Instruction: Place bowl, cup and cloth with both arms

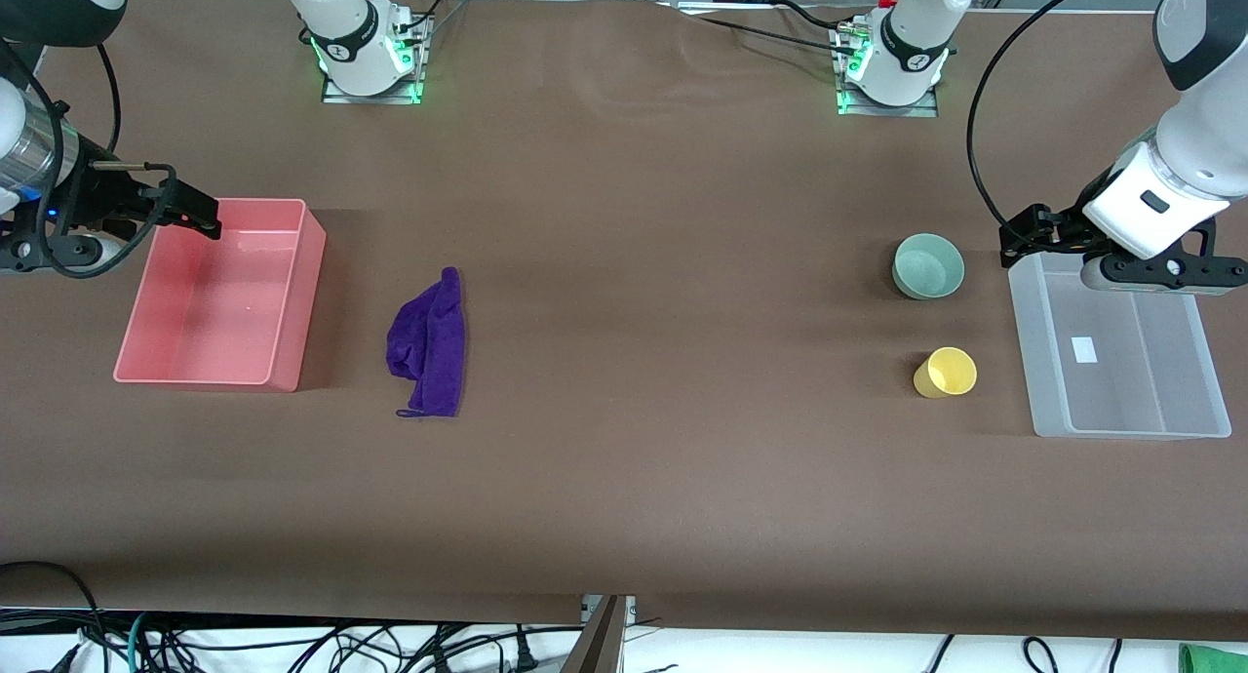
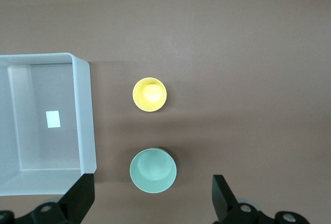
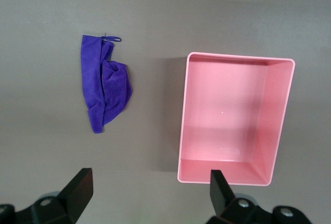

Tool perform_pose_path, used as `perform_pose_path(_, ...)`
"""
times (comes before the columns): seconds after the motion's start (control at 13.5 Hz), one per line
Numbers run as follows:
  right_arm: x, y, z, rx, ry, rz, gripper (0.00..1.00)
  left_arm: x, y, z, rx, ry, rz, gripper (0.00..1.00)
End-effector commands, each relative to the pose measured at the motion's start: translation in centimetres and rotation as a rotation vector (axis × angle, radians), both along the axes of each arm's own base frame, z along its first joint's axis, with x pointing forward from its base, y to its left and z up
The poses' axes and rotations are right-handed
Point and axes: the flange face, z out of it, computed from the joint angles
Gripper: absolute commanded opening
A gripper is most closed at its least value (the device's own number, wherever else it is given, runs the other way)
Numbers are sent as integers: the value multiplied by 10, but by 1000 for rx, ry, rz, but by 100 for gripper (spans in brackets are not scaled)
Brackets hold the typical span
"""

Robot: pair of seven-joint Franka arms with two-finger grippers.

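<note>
On the brown table (image 1: 624, 478), toward the right arm's end, a pink bin (image 1: 216, 297) sits empty. The purple cloth (image 1: 430, 342) lies bunched beside it, toward the middle of the table, its small loop at the corner nearest the front camera. Cloth and bin are apart, not touching.

Toward the left arm's end, a clear plastic bin (image 1: 1121, 356) holds nothing but a small white label on its floor. The mint-green bowl (image 1: 928, 265) stands upright near it, on the side toward the middle of the table. The yellow cup (image 1: 945, 373) stands upright nearer the front camera than the bowl, a clear gap between them. Neither touches the clear bin.

Right gripper (image 1: 205, 219): up in the air over the farther edge of the pink bin, fingers spread wide, holding nothing. The right wrist view shows both fingers (image 3: 77, 190) well apart, with cloth and pink bin below.

Left gripper (image 1: 1019, 234): up in the air over the farther corner of the clear bin, beside the bowl, fingers spread wide, holding nothing. The left wrist view shows the fingers (image 2: 80, 195) apart, with the bowl between them on the table below.
</note>
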Motion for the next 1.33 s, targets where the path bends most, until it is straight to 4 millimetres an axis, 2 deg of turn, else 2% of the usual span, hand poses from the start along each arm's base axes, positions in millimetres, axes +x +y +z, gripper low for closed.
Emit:
perform_pose_path(0.0, 3, -1, 4, 3, 3, 11, 100, -6, 2, 6, -24, 3, 5, 100)
perform_pose_path(0.52, 5, 3, 2, 6, 2, 11, 100, -9, -1, 3, -21, 25, 2, 100)
perform_pose_path(0.59, 8, 9, -7, 1, 17, 22, 100, -9, 0, 1, -22, 29, 2, 100)
perform_pose_path(0.89, 26, 16, -59, -8, 65, 35, 100, -12, 0, -3, -20, 61, -28, 100)
perform_pose_path(0.96, 28, 29, -75, -1, 64, 54, 100, -13, 0, -6, -20, 78, -39, 100)
perform_pose_path(1.04, 28, 41, -97, 1, 58, 58, 100, -15, 1, -8, -19, 90, -37, 100)
perform_pose_path(1.11, 30, 45, -118, 7, 37, 59, 100, -17, 2, -12, -17, 119, -46, 100)
perform_pose_path(1.26, 30, 64, -165, 23, -9, 91, 100, -18, 4, -31, -18, 201, -120, 100)
